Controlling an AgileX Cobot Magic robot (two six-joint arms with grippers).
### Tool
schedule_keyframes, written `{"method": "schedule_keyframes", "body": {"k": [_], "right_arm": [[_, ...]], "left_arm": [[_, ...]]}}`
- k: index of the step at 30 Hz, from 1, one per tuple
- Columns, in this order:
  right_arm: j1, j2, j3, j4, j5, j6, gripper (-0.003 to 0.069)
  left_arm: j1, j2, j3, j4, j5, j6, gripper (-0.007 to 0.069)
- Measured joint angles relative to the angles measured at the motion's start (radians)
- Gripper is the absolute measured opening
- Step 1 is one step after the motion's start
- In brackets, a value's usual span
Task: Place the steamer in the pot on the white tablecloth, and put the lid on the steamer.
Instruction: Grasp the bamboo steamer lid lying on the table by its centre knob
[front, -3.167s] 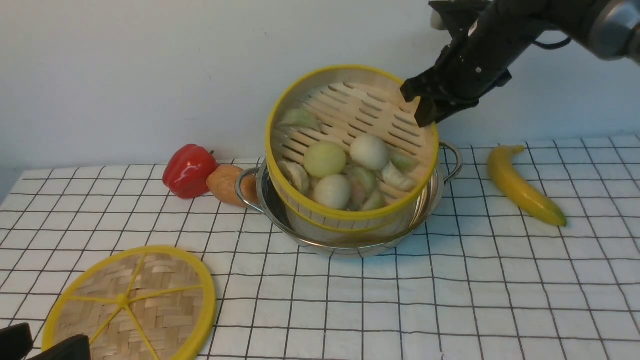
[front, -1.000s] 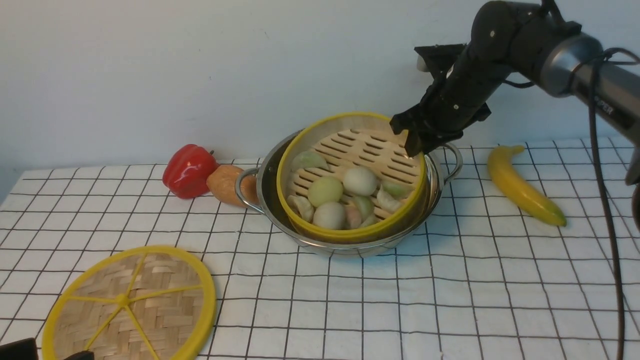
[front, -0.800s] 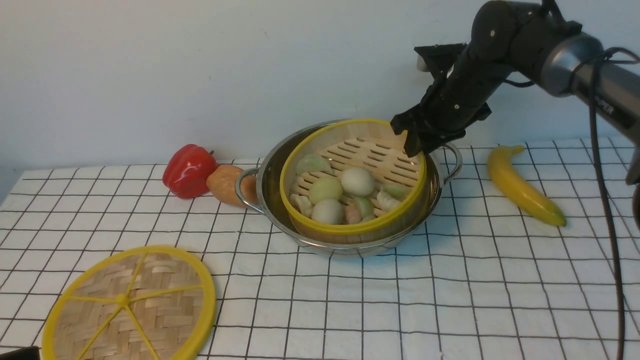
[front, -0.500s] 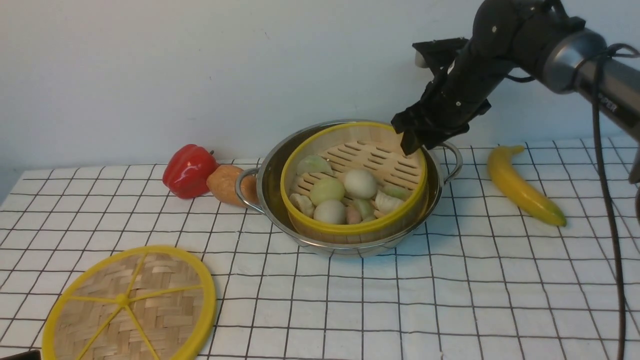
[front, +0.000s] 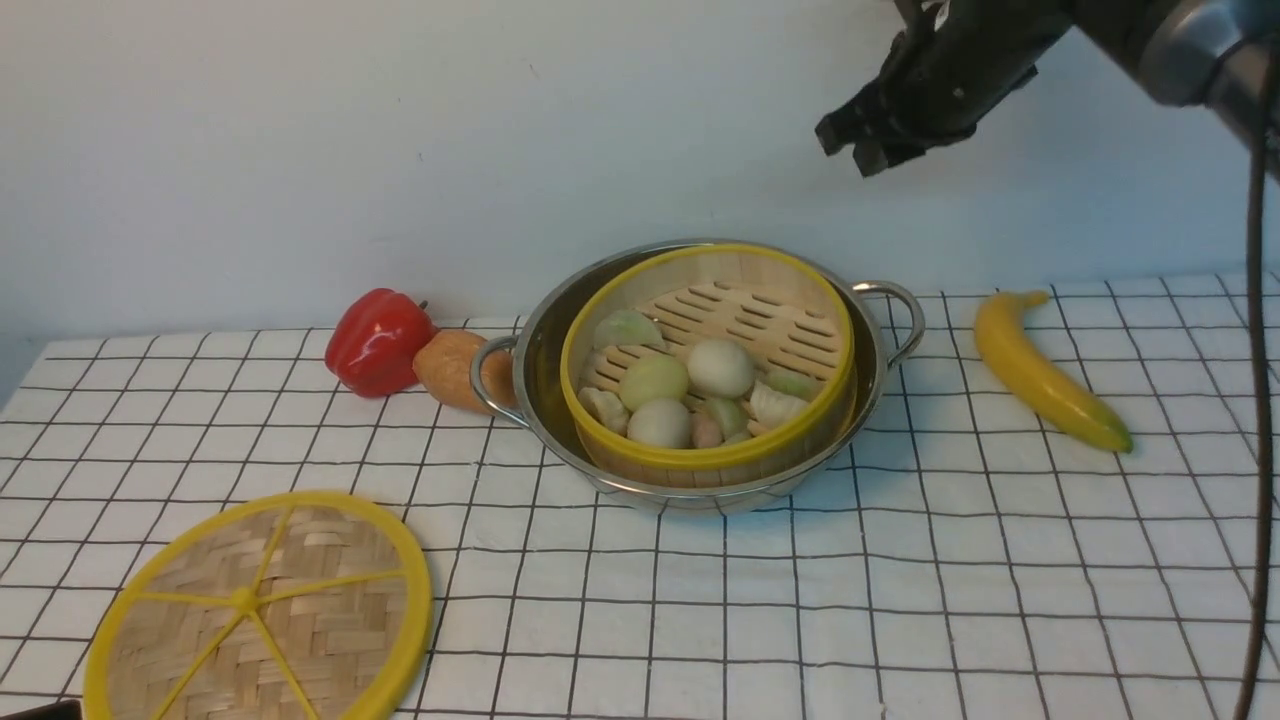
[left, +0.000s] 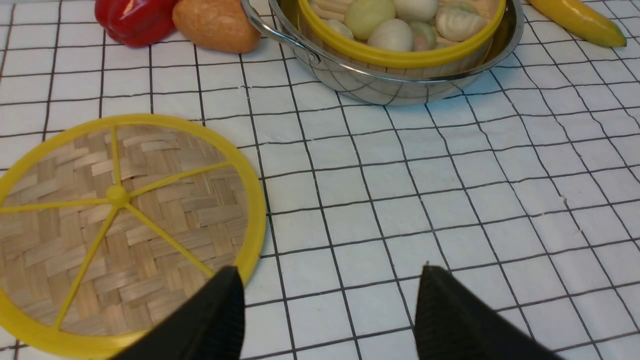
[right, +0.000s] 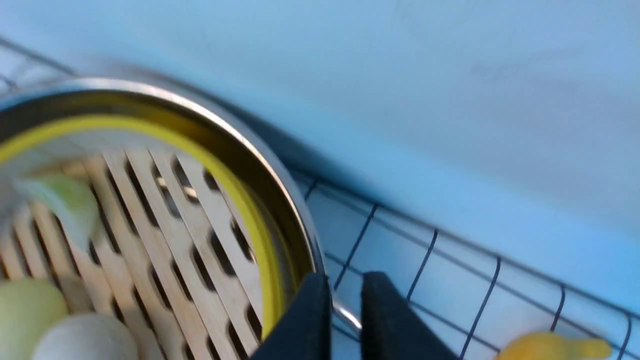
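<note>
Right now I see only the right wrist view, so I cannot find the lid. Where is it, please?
Observer: The lid lies flat on the tablecloth, at the front left, well apart from the pot.
Operator: Does the left gripper hold it?
Observer: No. The left gripper is open close to the lid's rim, with nothing between its fingers.
Operator: Does anything lie between the lid and the pot?
Observer: Only bare cloth. A red pepper and a brown lump of food lie farther back, at the pot's left side.
</note>
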Motion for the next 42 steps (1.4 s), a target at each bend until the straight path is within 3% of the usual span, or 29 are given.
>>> {"method": "schedule_keyframes", "body": {"k": [2, 5, 20, 27, 33, 42], "right_arm": [[0.0, -0.009, -0.011, 0.0, 0.001, 0.003, 0.0011], [0.0, -0.012, -0.014, 0.012, 0.002, 0.011, -0.0013], [0.0, -0.016, 0.106, 0.114, 0.011, 0.004, -0.0013], [0.0, -0.123, 0.099, 0.003, 0.011, 0.062, -0.0013], [0.0, -0.272, 0.098, -0.016, 0.008, 0.076, -0.0012], [0.0, -0.448, 0.097, 0.123, 0.008, 0.077, -0.0005]], "left_arm": [[0.0, 0.0, 0.0, 0.0, 0.0, 0.0, 0.0432], [0.0, 0.0, 0.0, 0.0, 0.0, 0.0, 0.0432], [0.0, 0.0, 0.0, 0.004, -0.008, 0.0, 0.0432], [0.0, 0.0, 0.0, 0.004, -0.008, 0.0, 0.0432], [0.0, 0.0, 0.0, 0.004, -0.008, 0.001, 0.0432], [0.0, 0.0, 0.0, 0.004, -0.008, 0.001, 0.0432]]}}
